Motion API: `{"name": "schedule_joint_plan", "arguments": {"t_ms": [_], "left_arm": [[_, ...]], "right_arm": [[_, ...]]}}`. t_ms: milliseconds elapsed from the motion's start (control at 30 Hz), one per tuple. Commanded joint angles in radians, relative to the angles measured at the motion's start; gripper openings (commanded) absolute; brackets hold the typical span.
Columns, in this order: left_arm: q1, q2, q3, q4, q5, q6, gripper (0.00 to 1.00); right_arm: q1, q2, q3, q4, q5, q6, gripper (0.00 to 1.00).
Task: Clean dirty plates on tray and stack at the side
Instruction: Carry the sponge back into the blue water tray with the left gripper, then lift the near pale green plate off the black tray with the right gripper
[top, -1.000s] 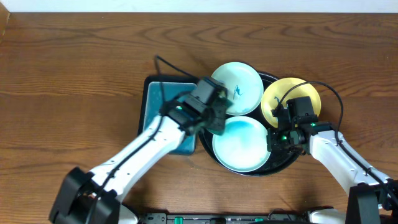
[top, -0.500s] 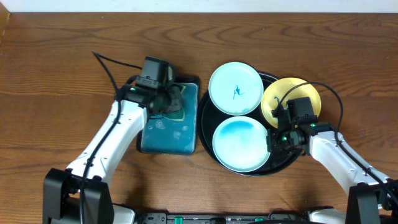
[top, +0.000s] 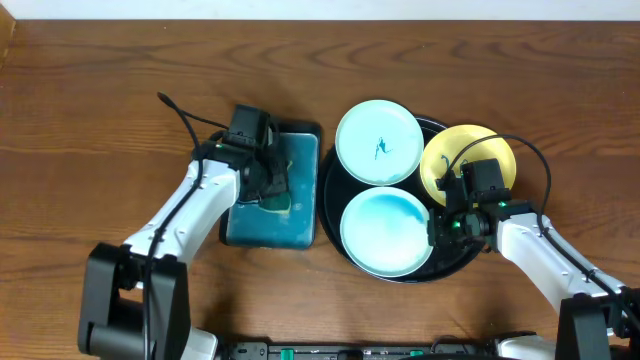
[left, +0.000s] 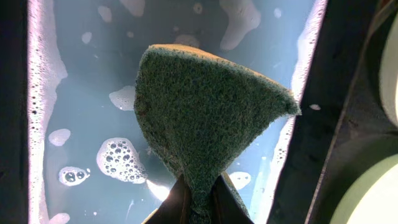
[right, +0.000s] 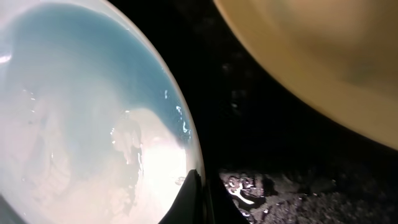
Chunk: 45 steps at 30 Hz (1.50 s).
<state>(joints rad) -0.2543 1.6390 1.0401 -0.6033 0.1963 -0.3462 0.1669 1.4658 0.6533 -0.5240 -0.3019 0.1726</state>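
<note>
Brown wood-grain tabletop (top: 100, 120) carries the round black tray (top: 430, 270), and nearest to me on it lies the wet plate (top: 385, 232), my right tool (top: 440, 228) clenched on its right rim. Further out at left, my left tool (top: 265, 185) is grasping a green sponge (left: 199, 112) over the foamy teal sponge tray (top: 270, 225), just beside the black tray. Farthest on the black tray lie the scribbled plate (top: 378, 142) and, right of it, the yellow plate (top: 495, 148).

Wooden table (top: 100, 90): black tray (top: 445, 265), teal tray (top: 265, 225)
</note>
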Motion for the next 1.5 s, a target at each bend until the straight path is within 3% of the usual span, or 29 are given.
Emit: {"name": "schedule_joint_plan", "arguments": {"t_ms": [0,133,467,867,1133,1467], "left_arm": [[0.002,0.015,-0.005,-0.002,-0.006,0.013,0.08],[0.002,0.016,-0.005,-0.002,-0.006,0.013,0.08],[0.002,0.016,-0.005,-0.002,-0.006,0.013,0.08],[0.002,0.016,-0.005,-0.002,-0.005,0.013,0.08],[0.002,0.016,-0.005,-0.002,-0.005,0.013,0.08],[0.002,0.016,-0.005,-0.002,-0.005,0.013,0.08]], "right_arm": [[0.005,-0.016,0.011,-0.005,-0.043,-0.011,0.01],[0.005,-0.082,0.049,-0.042,-0.021,-0.032,0.01],[0.005,-0.244,0.092,-0.084,0.257,-0.040,0.01],[0.014,-0.264,0.206,-0.106,0.446,-0.082,0.01],[0.129,-0.263,0.264,-0.137,0.677,-0.187,0.01],[0.317,-0.263,0.264,-0.059,0.899,-0.355,0.01]]}}
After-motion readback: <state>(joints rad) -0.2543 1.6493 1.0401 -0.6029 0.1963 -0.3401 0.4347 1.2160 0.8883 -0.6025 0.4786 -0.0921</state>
